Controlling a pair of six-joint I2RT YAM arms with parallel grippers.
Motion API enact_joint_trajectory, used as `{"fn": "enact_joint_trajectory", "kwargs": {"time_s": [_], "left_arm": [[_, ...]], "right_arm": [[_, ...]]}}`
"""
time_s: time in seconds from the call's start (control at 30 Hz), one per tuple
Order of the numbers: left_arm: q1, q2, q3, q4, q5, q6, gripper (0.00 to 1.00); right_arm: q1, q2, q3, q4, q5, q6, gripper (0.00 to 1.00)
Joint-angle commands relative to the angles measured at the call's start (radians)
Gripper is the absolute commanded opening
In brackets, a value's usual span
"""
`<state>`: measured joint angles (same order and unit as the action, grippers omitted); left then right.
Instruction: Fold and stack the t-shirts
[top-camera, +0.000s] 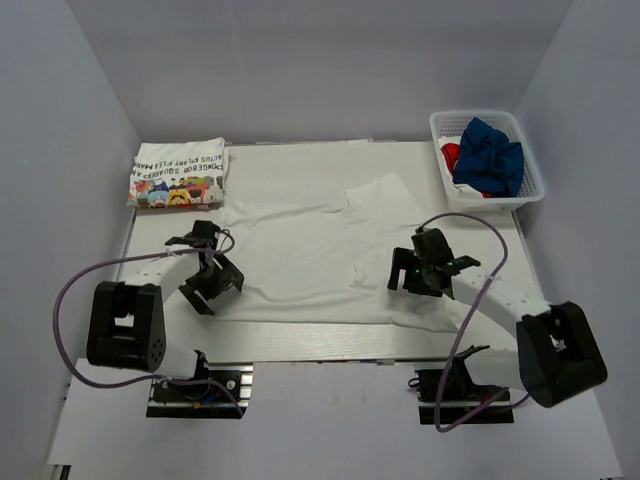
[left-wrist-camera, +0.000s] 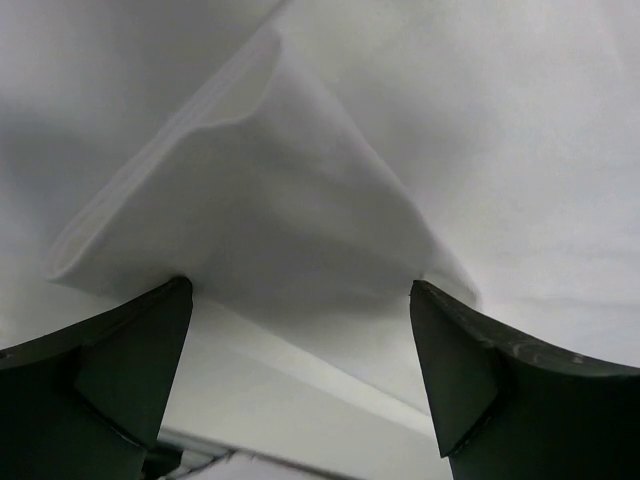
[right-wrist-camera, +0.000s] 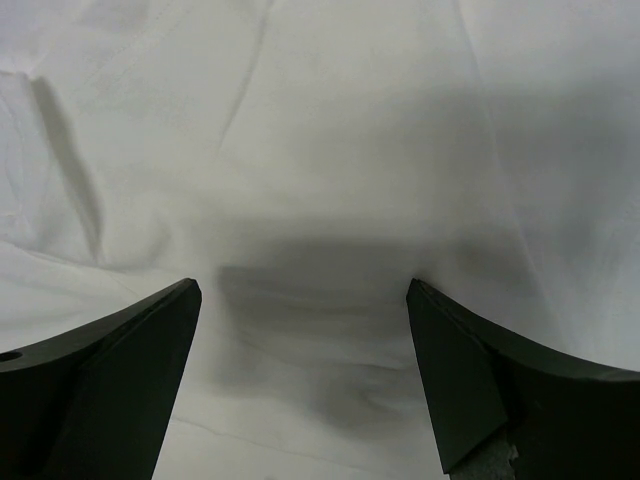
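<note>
The plain white t-shirt (top-camera: 310, 250) was lying spread open across the middle of the worktop (top-camera: 300, 165). It was pretty wrinkly, with one flap turned over toward the far right side and its lower edge running along near the near edge.

The left gripper (left-wrist-camera: 300, 288) was down low over the shirt's left side, toward the near left part of the worktop. Its jaws were spread as wide as they go with nothing clamped. From its wrist cam, a folded-over hem corner of the white cloth sat right in front of the gap between the two fingers. I honestly couldn't tell if the tips were touching the fabric or just above it.

The right gripper (right-wrist-camera: 302, 288) was the same story on the other side. It was wide open with nothing in it, hanging close over the shirt's right portion, and only rumpled white cloth and its own shadow showed between the fingers.

The folded tee with the colourful print and black lettering (top-camera: 178, 172) sat in the far left corner, well apart from both arms. In the far right corner was the white lattice basket (top-camera: 530, 180) with the navy blue tee (top-camera: 490, 155) bunched up inside. A bit of red cloth (top-camera: 451, 155) was peeking out beside it, and I couldn't make out more of that one.
</note>
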<state>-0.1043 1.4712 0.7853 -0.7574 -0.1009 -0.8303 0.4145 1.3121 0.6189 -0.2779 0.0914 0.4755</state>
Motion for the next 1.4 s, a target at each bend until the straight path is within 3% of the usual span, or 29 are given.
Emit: {"fn": "enact_joint_trajectory", "kwargs": {"time_s": [0.0, 0.17, 0.27, 0.33, 0.63, 0.77, 0.9, 1.1, 1.37], "left_arm": [[-0.006, -0.102, -0.093, -0.164, 0.063, -0.061, 1.0], [-0.015, -0.279, 0.015, -0.246, 0.047, -0.07, 1.0], [-0.015, -0.25, 0.151, -0.139, 0.052, 0.011, 1.0], [0.003, -0.192, 0.239, -0.109, 0.043, 0.046, 1.0], [0.014, 0.337, 0.809, -0.111, -0.189, 0.132, 1.0], [0.014, 0.493, 0.948, -0.102, -0.261, 0.18, 1.0], [0.003, 0.596, 1.009, -0.046, -0.325, 0.244, 0.96], [-0.006, 0.699, 1.094, -0.089, -0.326, 0.254, 0.84], [-0.006, 0.698, 0.944, -0.036, -0.301, 0.209, 0.79]], "right_arm": [[0.007, -0.129, -0.048, -0.153, -0.037, 0.043, 0.9], [0.027, -0.29, -0.016, -0.205, -0.052, 0.023, 0.9], [0.026, -0.294, 0.059, -0.175, 0.002, -0.027, 0.9], [0.024, -0.242, 0.152, -0.141, 0.025, -0.058, 0.9], [0.001, 0.057, 0.493, -0.067, 0.198, -0.086, 0.9], [-0.003, 0.168, 0.564, -0.064, 0.205, -0.109, 0.9], [-0.022, 0.234, 0.628, -0.063, 0.22, -0.136, 0.9], [-0.051, 0.289, 0.662, -0.063, 0.242, -0.161, 0.9], [-0.08, 0.351, 0.693, -0.063, 0.225, -0.173, 0.9]]}}
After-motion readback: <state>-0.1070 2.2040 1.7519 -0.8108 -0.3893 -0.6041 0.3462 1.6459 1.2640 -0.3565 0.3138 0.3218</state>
